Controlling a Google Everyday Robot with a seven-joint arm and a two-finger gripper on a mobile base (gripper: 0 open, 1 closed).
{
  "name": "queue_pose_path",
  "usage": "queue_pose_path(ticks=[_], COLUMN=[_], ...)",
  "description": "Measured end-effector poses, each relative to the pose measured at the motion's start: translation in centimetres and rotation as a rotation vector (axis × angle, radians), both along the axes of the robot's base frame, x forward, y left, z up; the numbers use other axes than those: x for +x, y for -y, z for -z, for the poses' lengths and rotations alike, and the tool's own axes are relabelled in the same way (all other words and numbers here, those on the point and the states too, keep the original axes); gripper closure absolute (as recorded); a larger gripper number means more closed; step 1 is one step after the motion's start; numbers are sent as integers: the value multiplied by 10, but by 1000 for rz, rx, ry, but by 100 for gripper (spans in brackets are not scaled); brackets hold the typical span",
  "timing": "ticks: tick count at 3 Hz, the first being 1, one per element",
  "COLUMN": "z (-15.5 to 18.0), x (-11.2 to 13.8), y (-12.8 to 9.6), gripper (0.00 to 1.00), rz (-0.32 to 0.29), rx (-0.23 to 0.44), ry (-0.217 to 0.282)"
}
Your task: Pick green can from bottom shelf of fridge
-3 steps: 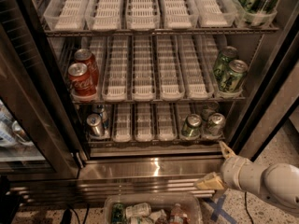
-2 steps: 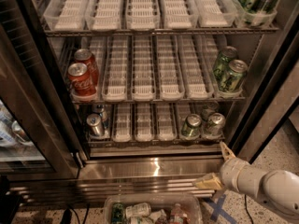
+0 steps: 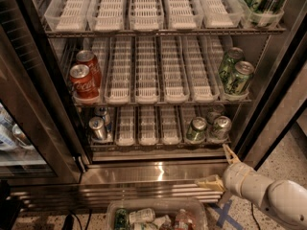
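The green can (image 3: pixel 195 130) stands upright at the front of the bottom shelf (image 3: pixel 158 144) of the fridge (image 3: pixel 158 172), right of middle, in a white slotted tray. A greyer can (image 3: pixel 221 127) stands right beside it. My gripper (image 3: pixel 219 169) is open and empty. It hangs outside the fridge over the steel sill, below and a little right of the green can. One finger (image 3: pixel 230 154) points up toward the shelf's right end. The other finger (image 3: pixel 209 183) lies low over the sill.
Two silver cans (image 3: pixel 99 127) stand at the bottom shelf's left. The middle shelf holds red cola cans (image 3: pixel 82 80) at left and pale green patterned cans (image 3: pixel 236 74) at right. The glass door (image 3: pixel 19 128) stands open at right. A plastic bin (image 3: pixel 158 215) of bottles sits on the floor.
The arm has shifted only slightly. The gripper stays open by the sill and no can has moved.
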State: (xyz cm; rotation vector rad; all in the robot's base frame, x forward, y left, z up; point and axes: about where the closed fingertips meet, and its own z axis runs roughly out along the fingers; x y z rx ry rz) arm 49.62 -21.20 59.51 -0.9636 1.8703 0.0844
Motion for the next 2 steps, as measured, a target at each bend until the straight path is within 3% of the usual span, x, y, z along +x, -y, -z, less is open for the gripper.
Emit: queue_pose_path(ticks=[1, 2], z=[2, 3], x=[13, 13], y=[-6, -7], gripper=[6, 0], rz=[-5, -6], rx=[20, 22], ry=[37, 36])
